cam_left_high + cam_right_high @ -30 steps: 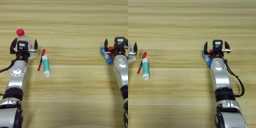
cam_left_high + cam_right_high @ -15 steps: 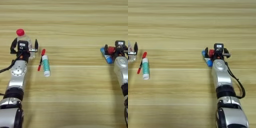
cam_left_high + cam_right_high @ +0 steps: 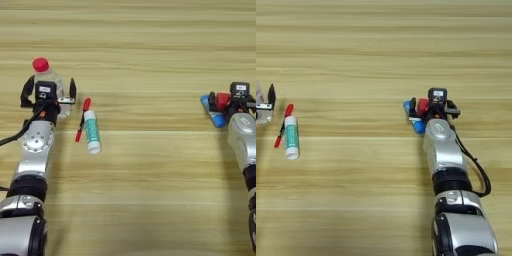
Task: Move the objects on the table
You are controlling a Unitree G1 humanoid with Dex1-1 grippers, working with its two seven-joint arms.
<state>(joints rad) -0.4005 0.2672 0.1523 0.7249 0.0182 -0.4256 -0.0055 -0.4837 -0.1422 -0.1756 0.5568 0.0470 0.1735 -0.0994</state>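
My left gripper (image 3: 48, 91) stands open at the left of the table (image 3: 150, 60), one finger on each side of the clear bottle with a red cap (image 3: 42, 66). Just right of it lie the thin red pen (image 3: 82, 119) and the green-and-white glue stick (image 3: 92, 131), side by side. At the right, my right gripper (image 3: 434, 105) is open, and the small red cube (image 3: 422, 105) sits between its fingers, close to the left one. The blue-and-white glue stick (image 3: 415, 121) lies under and left of that cube, partly hidden.
Both metal forearms (image 3: 34, 150) (image 3: 443, 150) reach up from the near edge of the table. A black cable (image 3: 476, 170) hangs beside the right arm.
My right gripper has moved down toward the table, and more of the red cube shows between its fingers. The left gripper, bottle, pen and green glue stick have not moved.
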